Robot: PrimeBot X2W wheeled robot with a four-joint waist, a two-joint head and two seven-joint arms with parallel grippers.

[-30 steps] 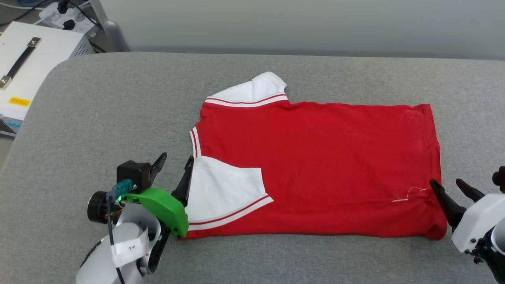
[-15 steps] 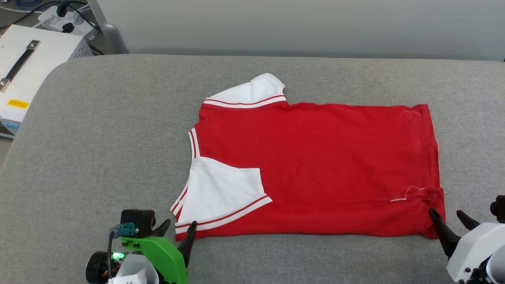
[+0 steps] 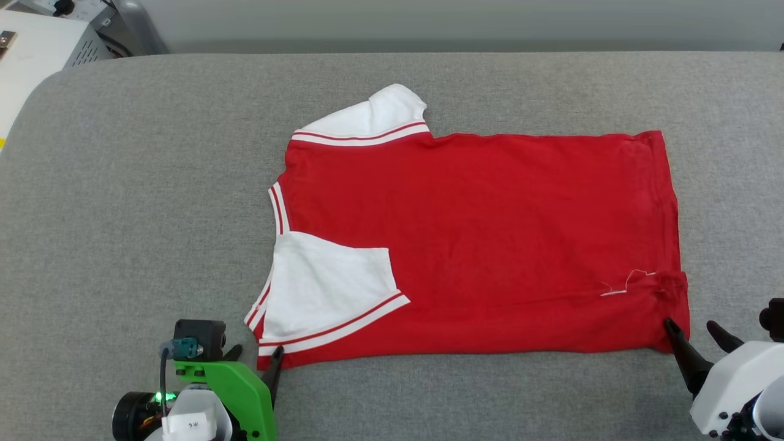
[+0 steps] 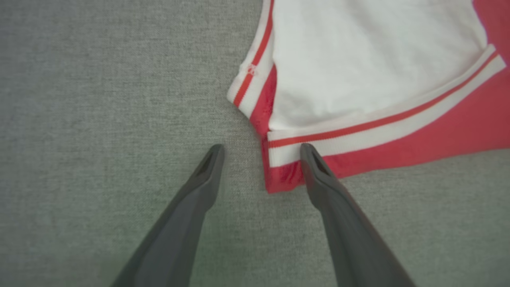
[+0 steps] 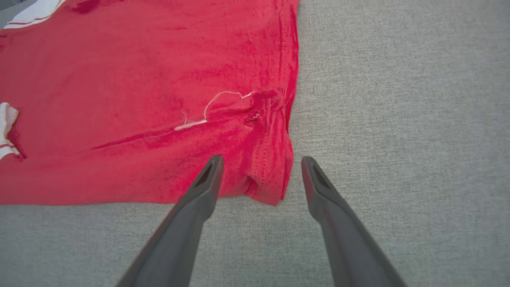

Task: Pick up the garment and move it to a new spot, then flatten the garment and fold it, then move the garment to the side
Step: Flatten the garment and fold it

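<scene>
Red garment (image 3: 478, 245) lies flat on grey surface (image 3: 141, 184). Likely light, soft, limp; would sag and bunch when lifted. Both spread wide, pinching nothing: left claw (image 3: 257, 351) at near sleeve corner, right claw (image 3: 690, 324) at near hem corner. Best hold: these corners.

1. Your left gripper (image 3: 257, 352) has two dark grey fingers (image 4: 199, 187). Each tapers to a tip with a narrow recessed slot.
2. A bright green bracket (image 3: 239, 392) covers its wrist, and a boxy black block (image 3: 197, 335) sits on top.
3. A teal connector (image 3: 185, 349) plugs in there, with a thin black cable (image 3: 163, 383) running from it. A small green light (image 3: 160, 397) glows beside a black cylinder (image 3: 130, 419).
4. A white label (image 3: 190, 422) carries small dark marks that you cannot read.
5. Your right gripper (image 3: 690, 327) has matching dark fingers (image 5: 199, 191) on an angular white housing (image 3: 732, 380). The housing has small black screws (image 3: 727, 422) low down and a black knob (image 3: 773, 317) at its side.
</scene>
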